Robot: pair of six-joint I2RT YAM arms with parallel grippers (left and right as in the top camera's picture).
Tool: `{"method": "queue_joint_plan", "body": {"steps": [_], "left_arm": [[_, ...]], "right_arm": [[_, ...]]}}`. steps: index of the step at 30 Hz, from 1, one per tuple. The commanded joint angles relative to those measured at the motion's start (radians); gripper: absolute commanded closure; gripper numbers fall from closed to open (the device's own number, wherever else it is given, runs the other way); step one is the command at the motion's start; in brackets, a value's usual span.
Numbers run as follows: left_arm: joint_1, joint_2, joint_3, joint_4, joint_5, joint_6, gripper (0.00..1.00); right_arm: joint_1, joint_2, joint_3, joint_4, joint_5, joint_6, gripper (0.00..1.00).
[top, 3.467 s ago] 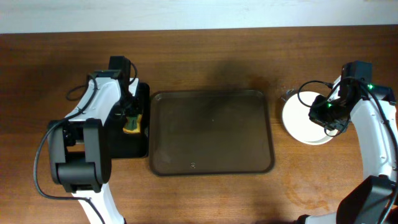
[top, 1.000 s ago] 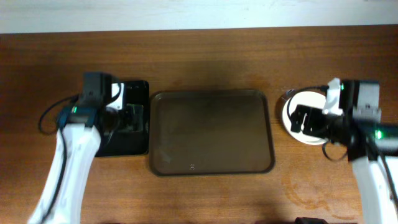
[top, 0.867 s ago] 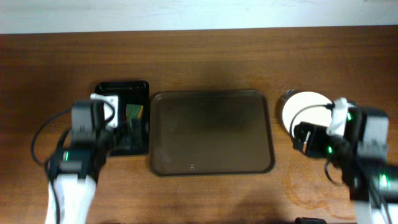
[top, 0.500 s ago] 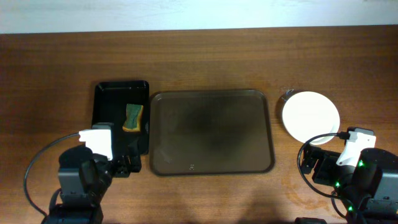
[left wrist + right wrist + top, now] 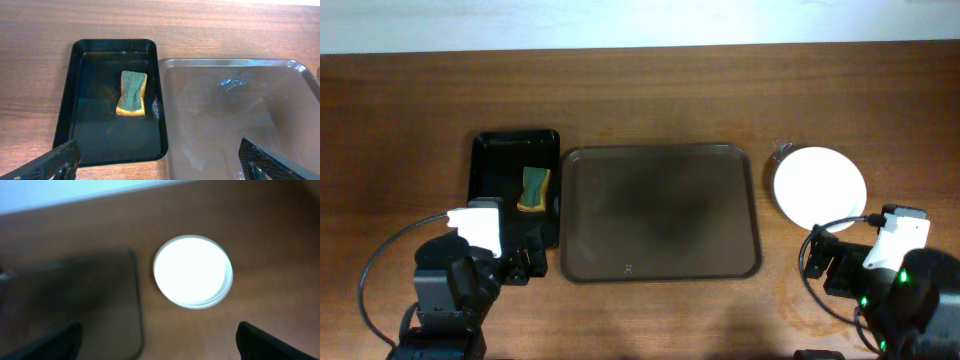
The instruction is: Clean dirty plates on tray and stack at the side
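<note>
Overhead view: a large brown tray (image 5: 660,212) lies at the middle of a wood-grain table (image 5: 650,100), and white plates (image 5: 819,188) sit stacked on the bare wood just to its right, apart from its rim. The top plate looks clean; how many lie beneath it cannot be told. A smaller black tray (image 5: 500,180) lies just beside the brown tray's left rim and holds a green-and-yellow sponge (image 5: 534,189). Both arms sit at the near edge of the table, left and right. From the left wrist, the left claw (image 5: 160,161) has its fingers spread wide over the two trays, gripping nothing. From the blurred right wrist view, the right claw (image 5: 157,341) is likewise wide apart, with the plates beyond it.
</note>
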Motion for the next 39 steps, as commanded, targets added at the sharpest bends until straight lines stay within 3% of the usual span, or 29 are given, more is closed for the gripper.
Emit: {"method": "queue_joint_plan", "body": {"steps": [1, 8, 13, 17, 21, 39], "left_arm": [[0.005, -0.002, -0.010, 0.002, 0.014, -0.002, 0.00], [0.005, -0.002, -0.010, 0.002, 0.014, -0.002, 0.00], [0.005, -0.002, -0.010, 0.002, 0.014, -0.002, 0.00], [0.005, -0.002, -0.010, 0.002, 0.014, -0.002, 0.00], [0.005, -0.002, -0.010, 0.002, 0.014, -0.002, 0.00], [0.005, -0.002, -0.010, 0.002, 0.014, -0.002, 0.00]], "right_arm": [[0.084, -0.153, -0.106, 0.129, 0.023, -0.039, 0.02], [0.132, -0.532, -0.526, 0.522, 0.014, -0.038, 0.02], [0.138, -0.554, -0.773, 0.848, 0.020, -0.039, 0.02], [0.138, -0.554, -0.935, 1.016, 0.023, -0.039, 0.02], [0.136, -0.554, -1.001, 0.962, 0.011, -0.049, 0.02], [0.136, -0.554, -1.001, 0.953, -0.002, -0.097, 0.02]]}}
